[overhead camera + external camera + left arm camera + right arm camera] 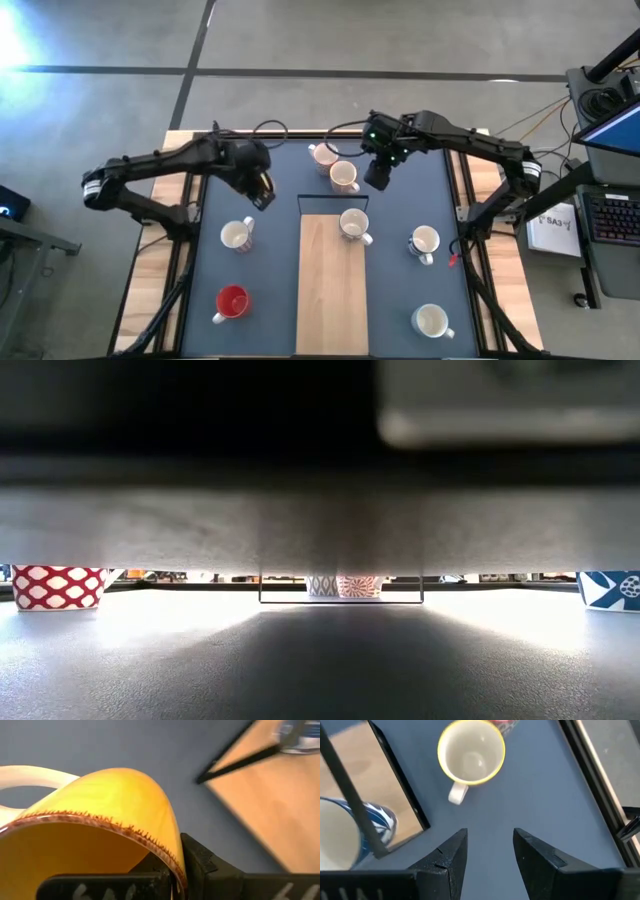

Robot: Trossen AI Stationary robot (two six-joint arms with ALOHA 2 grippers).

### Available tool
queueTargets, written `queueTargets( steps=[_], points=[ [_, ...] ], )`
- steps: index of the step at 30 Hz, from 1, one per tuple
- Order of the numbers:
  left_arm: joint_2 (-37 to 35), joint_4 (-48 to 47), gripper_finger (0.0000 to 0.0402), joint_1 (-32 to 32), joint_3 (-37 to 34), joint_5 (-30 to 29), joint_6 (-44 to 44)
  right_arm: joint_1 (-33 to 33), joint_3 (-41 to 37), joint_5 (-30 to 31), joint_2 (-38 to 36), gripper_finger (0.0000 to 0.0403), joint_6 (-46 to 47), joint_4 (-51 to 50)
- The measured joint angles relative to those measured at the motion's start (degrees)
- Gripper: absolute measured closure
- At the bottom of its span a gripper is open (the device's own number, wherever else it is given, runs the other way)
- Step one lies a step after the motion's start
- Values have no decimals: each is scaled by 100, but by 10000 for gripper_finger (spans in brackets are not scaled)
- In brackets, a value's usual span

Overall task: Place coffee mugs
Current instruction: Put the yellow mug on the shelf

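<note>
My left gripper (263,192) hangs over the dark mat left of the centre, shut on an orange mug (115,795) with a pale handle (30,776). My right gripper (378,180) hovers open at the far centre with nothing between its fingers (490,837). Just ahead of it a cream mug with a yellow rim (471,752) stands upright on the mat, and another mug (322,155) stands beside that one. A white mug (354,224) sits on the wooden board (333,290). A red mug (232,301) and three white ones (237,235) (425,241) (431,320) stand around on the mat. My left gripper pinches the orange mug's wall at the rim (169,856), one finger inside the mug and one outside. The fingers come from above, slanting down. The mug hangs tilted in the hold, its mouth toward the wrist camera and the mat showing beyond it.
A thin black wire frame (333,198) stands at the board's far end. Wooden table rails run along both sides of the mat (170,260). In the low view a red-patterned mug (57,586) and a blue-patterned mug (608,588) stand at the sides.
</note>
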Motion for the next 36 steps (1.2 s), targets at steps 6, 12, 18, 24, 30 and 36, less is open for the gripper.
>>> queueTargets(
  steps=[6,12,18,24,30,36],
  points=[
    [375,-120,397,-943,726,10,-561,0,-506,0,-270,271,-164,153],
    [1010,-713,394,-1525,1369,-19,-879,0,-1220,451,-961,286,310,449],
    [1450,-1097,393,-1702,2082,-29,-302,15,-2239,498,-1816,291,1291,1053],
    [1845,-1292,393,-1841,2309,109,75,40,-3154,584,-2439,290,1994,1984],
    [2198,-1259,393,-2213,2329,202,25,39,-3632,589,-2653,291,2279,2272],
    [2565,-1158,393,-2458,2444,224,-274,39,-3853,597,-2671,291,2191,2269]
  ],
)
